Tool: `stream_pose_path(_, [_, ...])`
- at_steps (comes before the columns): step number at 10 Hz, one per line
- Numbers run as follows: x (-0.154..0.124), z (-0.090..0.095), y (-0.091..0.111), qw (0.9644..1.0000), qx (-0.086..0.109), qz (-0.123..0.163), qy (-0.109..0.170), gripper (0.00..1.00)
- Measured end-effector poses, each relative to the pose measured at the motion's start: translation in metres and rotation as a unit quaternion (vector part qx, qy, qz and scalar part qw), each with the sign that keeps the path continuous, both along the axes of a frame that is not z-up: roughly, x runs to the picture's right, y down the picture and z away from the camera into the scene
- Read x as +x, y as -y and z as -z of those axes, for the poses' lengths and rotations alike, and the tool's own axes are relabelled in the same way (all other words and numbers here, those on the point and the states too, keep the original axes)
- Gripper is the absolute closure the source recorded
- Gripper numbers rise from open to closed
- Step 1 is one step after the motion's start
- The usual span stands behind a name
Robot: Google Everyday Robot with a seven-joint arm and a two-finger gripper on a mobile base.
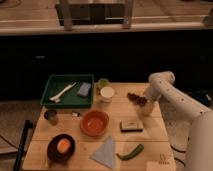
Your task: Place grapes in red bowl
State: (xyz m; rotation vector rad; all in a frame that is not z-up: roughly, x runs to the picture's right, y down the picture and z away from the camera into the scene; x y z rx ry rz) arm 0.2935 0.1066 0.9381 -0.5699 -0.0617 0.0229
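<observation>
Lying just beside the pincer (144,106): grapes (135,97).

hand (145,106) at grapes (134,96), partly hiding them | arm (199,131) cut off at right edge

Bench (150,142), contents by position.
- Rear left: tray (68,76), holding a utensil (62,92) to the left and a block (84,89) to the right.
- Right of tray: cup (106,93), with a second cup (103,82) behind it.
- Rear right: grapes (135,97), with the tool (145,105) at their right end.
- Left edge: small cup (50,116).
- Centre: centre bowl (95,122), with a flat box (131,126) to its right.
- Front row, left to right: front-left bowl (52,152), cloth (105,152), curved vegetable (130,152).
</observation>
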Motion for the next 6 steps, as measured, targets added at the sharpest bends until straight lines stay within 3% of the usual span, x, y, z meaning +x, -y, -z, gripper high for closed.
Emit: stream_pose_path(6, [0.0029, -0.0032, -0.0046, 1.0000, -0.003, -0.005, -0.005, 0.20])
